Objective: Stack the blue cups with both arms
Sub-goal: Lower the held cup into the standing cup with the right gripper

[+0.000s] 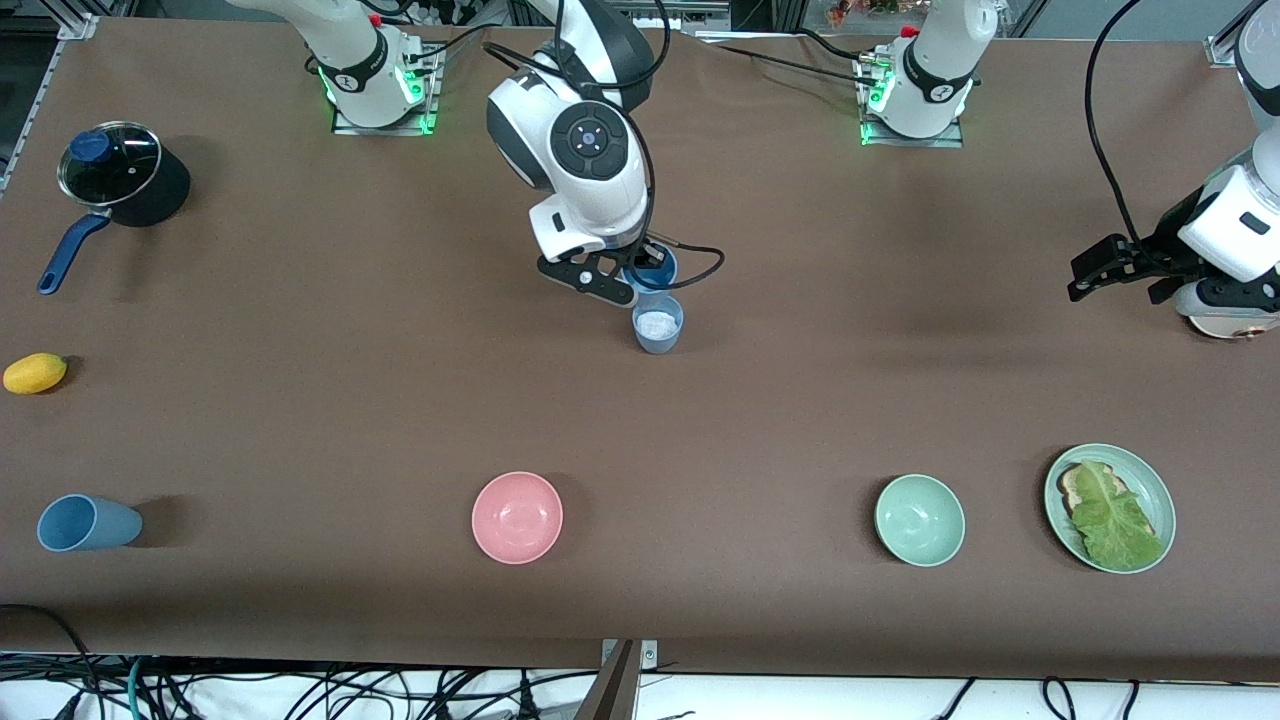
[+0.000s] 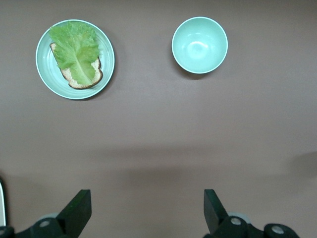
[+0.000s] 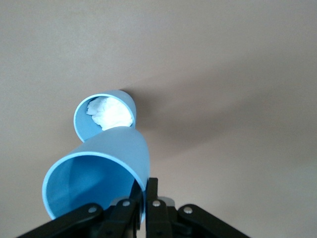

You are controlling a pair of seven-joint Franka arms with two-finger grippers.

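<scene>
Two blue cups meet mid-bench: the right hand (image 3: 143, 206), clamped on one cup's rim (image 3: 99, 183), holds it over the standing cup (image 1: 658, 324). Light, stiff, probably slick, they seem best pinched at the rim. The left hand (image 2: 147, 213) waits, fingers apart.

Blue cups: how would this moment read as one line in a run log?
right gripper: shut on held blue cup, over standing blue cup | left gripper: open, waiting | third blue cup: on its side

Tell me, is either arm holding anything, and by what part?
The right gripper pinches a blue cup by its rim wall, over a second cup. The left gripper is open, empty.
</scene>
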